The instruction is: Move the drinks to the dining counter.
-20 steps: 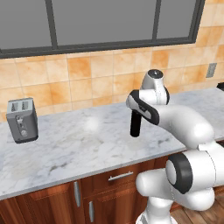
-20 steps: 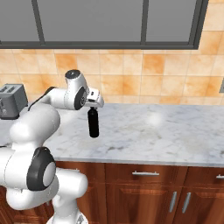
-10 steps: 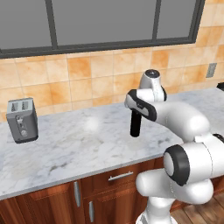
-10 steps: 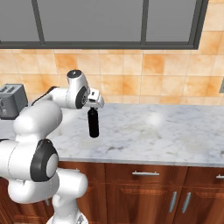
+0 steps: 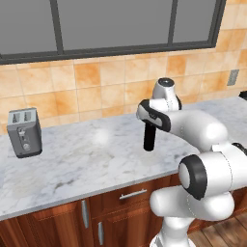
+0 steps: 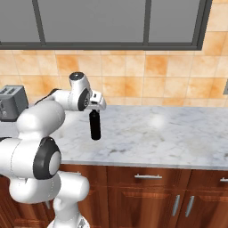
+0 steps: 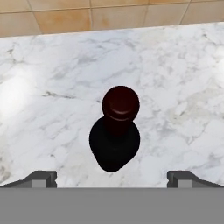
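slim near-black glass wine bottle [image 7: 115, 131] upright, veined marble counter [image 7: 175, 78], jaws apparently spread above

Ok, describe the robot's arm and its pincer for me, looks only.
The arm is glossy white with rounded, bulbous links and dark grey to black rings at the joints; a round dark cap with a pale centre tops the wrist. No cables or markings show. The pincer has two small dark grey, blocky fingertips.

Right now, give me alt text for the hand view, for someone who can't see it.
Looking straight down on a near-black wine bottle standing upright on a white-grey marble counter, centred between the open gripper fingertips. Orange wall tiles run along the top edge.
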Tool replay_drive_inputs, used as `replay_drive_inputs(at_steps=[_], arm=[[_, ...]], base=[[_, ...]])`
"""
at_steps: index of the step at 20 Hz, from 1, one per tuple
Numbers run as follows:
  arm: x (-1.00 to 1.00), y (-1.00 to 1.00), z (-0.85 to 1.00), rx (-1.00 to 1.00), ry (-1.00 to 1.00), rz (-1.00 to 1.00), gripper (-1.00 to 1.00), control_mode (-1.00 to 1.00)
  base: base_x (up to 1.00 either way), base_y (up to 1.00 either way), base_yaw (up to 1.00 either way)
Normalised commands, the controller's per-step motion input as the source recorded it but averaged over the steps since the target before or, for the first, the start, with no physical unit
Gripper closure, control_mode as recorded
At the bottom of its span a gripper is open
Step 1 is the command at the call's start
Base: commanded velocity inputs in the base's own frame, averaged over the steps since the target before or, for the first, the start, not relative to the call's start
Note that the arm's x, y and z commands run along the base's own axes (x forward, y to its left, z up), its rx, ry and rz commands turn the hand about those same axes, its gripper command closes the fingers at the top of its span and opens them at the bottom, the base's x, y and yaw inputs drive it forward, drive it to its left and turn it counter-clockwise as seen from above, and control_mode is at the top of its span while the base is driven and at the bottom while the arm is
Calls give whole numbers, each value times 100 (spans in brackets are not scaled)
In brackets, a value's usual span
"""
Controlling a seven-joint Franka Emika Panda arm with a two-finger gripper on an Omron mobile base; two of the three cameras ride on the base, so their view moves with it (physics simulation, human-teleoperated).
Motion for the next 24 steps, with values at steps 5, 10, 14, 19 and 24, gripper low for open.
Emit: replay_drive_inputs(at_steps=[5, 10, 14, 19, 24], arm=[[7, 0, -10, 0, 0, 0, -100, -100], [5, 0, -4, 0, 0, 0, -100, -100], [5, 0, -2, 0, 0, 0, -100, -100], [7, 0, -4, 0, 0, 0, -100, -100], [8, 0, -6, 0, 0, 0, -100, -100]], base=[[0, 0, 0], [0, 0, 0], [0, 0, 0], [0, 0, 0], [0, 0, 0]])
